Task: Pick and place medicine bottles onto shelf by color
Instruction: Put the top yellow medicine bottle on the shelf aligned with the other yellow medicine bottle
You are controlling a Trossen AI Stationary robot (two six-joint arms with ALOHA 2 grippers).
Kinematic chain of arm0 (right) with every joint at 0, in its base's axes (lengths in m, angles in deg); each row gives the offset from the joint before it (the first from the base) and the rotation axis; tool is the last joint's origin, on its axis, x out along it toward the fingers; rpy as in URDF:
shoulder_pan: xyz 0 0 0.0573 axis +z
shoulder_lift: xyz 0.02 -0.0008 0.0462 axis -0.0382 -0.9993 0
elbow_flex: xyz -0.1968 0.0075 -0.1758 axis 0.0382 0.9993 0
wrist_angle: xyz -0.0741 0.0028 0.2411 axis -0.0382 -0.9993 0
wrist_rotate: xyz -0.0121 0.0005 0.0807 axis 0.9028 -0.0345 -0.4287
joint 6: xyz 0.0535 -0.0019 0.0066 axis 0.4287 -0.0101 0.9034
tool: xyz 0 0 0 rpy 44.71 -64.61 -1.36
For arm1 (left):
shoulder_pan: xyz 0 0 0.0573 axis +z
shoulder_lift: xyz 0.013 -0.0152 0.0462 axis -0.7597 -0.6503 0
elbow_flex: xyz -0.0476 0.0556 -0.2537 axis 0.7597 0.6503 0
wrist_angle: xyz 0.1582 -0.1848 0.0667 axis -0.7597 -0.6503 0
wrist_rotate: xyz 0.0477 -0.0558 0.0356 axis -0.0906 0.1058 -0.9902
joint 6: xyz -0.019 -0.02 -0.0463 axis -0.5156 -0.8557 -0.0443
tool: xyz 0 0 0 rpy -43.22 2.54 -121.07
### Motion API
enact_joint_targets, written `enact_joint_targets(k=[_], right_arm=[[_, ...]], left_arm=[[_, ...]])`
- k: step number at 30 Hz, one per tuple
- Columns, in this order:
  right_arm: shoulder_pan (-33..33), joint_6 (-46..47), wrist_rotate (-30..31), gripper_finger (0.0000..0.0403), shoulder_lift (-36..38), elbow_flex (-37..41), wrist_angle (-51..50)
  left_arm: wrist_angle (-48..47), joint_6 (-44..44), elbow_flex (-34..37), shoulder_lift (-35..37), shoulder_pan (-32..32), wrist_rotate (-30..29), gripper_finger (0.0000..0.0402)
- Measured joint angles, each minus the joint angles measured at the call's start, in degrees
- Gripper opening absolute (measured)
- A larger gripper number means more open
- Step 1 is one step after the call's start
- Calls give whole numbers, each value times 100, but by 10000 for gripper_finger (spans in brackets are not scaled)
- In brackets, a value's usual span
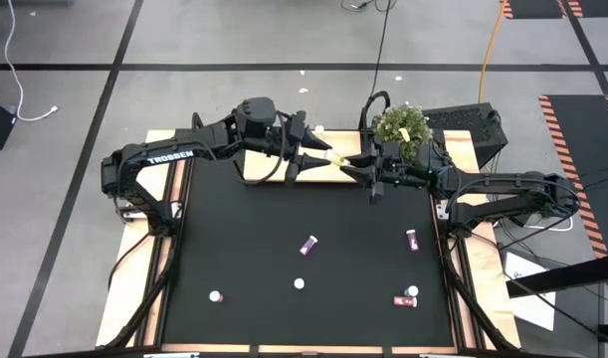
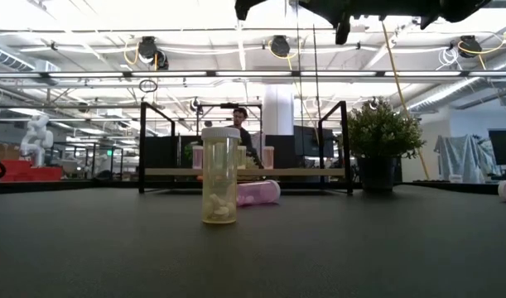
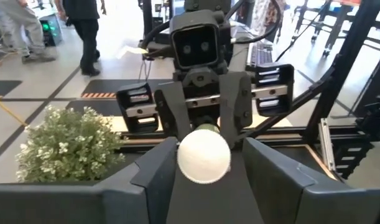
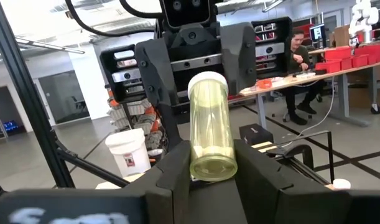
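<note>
One yellow bottle (image 1: 339, 158) is being handed over mid-air, top centre of the high view, above the shelf (image 1: 328, 169). It's pinched by the right gripper (image 1: 350, 161) at the base end, w/ the left gripper (image 1: 324, 156) half-closed round the white cap, prob not clamped yet. Next: left grip firmed up, right let go. Bottle is translucent yellow, lying horizontal btwn both.

Far over the table (image 1: 244, 249), left gripper (image 1: 323, 156) and right gripper (image 1: 351, 163) meet at a yellow bottle (image 1: 338, 159); other bottles lie scattered nearer.
</note>
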Motion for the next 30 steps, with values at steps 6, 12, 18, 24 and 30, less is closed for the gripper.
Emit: enact_joint_targets(k=[6, 12, 18, 24, 30], right_arm=[[2, 0, -12, 100, 0, 1, 4], [2, 0, -15, 102, 0, 0, -20], [2, -46, 26, 125, 2, -11, -482], [-2, -3, 753, 182, -5, 2, -1581], [-2, 371, 1080, 239, -4, 2, -1896]], left_arm=[[1, -5, 0, 0, 2, 9, 151], [1, -4, 0, 0, 2, 28, 120], [-39, 33, 4, -4, 5, 44, 130], [-343, 106, 4, -2, 188, 105, 123], [-1030, 763, 2, -2, 554, -7, 126]])
